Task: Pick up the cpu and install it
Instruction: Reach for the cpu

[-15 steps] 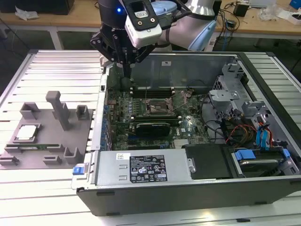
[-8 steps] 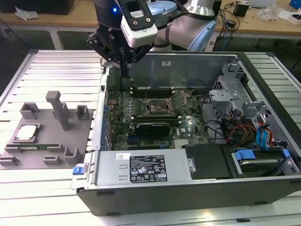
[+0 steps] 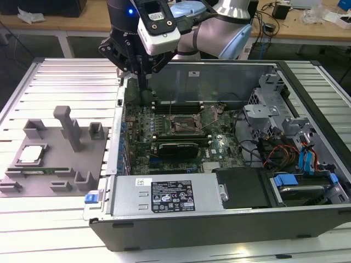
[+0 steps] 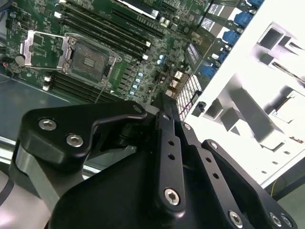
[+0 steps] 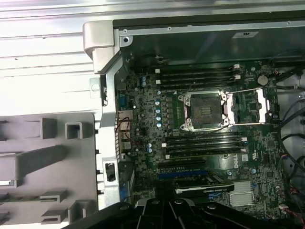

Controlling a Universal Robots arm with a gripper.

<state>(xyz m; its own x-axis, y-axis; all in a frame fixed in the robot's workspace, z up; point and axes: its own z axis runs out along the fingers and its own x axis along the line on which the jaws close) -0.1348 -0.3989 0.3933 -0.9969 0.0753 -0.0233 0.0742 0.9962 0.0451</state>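
The cpu (image 3: pixel 31 154), a small square chip with a silver top, lies flat in a recess of the grey fixture (image 3: pixel 55 181) at the exterior view's left, outside the computer case. My gripper (image 3: pixel 143 86) hangs over the case's back corner on that same side, well apart from the cpu. Its fingers (image 4: pixel 165 102) look pressed together with nothing between them. The black cpu socket (image 5: pixel 205 110) on the green motherboard (image 3: pixel 164 118) stands bare, its metal retention frame (image 5: pixel 249 107) swung open beside it. The socket (image 4: pixel 88 59) appears in both wrist views.
A thin green memory stick (image 3: pixel 41 170) lies along the fixture's front. Grey posts (image 3: pixel 68 127) rise from the fixture. The case wall (image 3: pixel 122 104) stands between fixture and motherboard. Drive cage and cables (image 3: pixel 279 137) fill the case at the exterior view's right.
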